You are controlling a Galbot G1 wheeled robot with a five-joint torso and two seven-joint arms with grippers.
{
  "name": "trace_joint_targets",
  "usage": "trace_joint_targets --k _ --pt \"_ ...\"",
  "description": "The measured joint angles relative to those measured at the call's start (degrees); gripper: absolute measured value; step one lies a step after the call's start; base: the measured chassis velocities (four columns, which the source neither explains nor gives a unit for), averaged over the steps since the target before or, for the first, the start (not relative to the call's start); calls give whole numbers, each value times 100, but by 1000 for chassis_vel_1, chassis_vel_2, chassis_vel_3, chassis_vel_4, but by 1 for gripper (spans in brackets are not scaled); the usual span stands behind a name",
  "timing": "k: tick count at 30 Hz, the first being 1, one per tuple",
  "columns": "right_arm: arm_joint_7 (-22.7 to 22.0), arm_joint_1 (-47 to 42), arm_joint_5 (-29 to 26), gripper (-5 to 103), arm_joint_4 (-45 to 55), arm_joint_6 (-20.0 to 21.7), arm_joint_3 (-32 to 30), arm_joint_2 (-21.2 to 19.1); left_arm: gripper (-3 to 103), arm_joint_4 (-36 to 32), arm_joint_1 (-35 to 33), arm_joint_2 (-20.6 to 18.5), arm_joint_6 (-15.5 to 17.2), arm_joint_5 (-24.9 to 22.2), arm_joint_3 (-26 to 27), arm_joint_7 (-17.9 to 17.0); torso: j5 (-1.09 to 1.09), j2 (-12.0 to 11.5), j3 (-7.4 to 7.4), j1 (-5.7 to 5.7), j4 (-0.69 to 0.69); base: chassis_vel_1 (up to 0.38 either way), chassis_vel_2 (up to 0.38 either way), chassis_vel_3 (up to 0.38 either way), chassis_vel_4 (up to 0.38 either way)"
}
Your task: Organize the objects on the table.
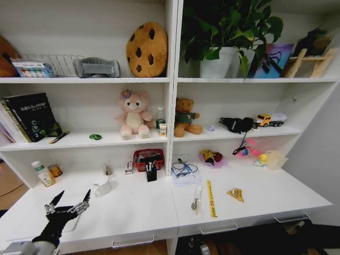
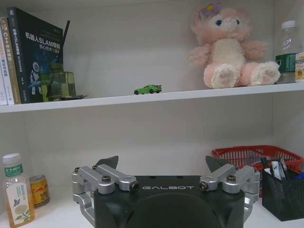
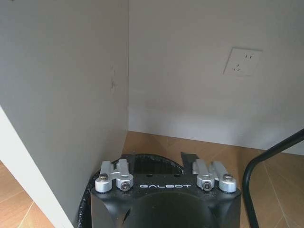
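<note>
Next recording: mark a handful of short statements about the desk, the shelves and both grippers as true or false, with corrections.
1. The left gripper is open above the table. True.
2. The green toy car lies in the red basket. False: it sits on the shelf beside the pink plush.
3. The right gripper holds a pen. False: it is open and empty, near the floor.
4. A white mug stands on the table. True.

The robot's left arm reaches up from the lower left of the head view. Its left gripper (image 1: 71, 201) is raised, black fingers spread wide apart, tips pointing upward and forward. The right gripper (image 3: 164, 159) hangs low beside the furniture, pointing at the floor, fingers apart.
</note>
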State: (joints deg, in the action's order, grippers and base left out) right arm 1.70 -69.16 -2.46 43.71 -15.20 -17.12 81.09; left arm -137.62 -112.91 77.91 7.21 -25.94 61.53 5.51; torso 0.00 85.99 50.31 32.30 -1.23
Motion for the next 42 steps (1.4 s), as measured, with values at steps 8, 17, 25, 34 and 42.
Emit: trace_joint_targets --k 8,17,25,34,42 --pt "231 -756 -463 88 1019 426 231 -262 100 0 0 0 0 0 0 0 1 0 -1 0 -2 0 0 0 0" --pt "287 -2164 -516 100 2498 -13 5 -641 100 0 0 0 0 0 0 0 1 0 -1 -1 -1 0 0 0 0" --pt "58 -3371 -239 100 3292 -1148 -253 -980 100 0 0 0 0 0 0 0 1 0 -1 -1 1 0 0 0 0" --pt "-480 -4449 -356 100 4678 -1941 -521 -1180 100 0 0 0 1 0 0 0 0 1 -1 -1 0 0 0 0 0" --pt "-451 -4954 -602 103 6743 -1969 -1319 -1336 100 1 0 0 1 0 0 0 0 0 0 -1 0 0 0 0 0"
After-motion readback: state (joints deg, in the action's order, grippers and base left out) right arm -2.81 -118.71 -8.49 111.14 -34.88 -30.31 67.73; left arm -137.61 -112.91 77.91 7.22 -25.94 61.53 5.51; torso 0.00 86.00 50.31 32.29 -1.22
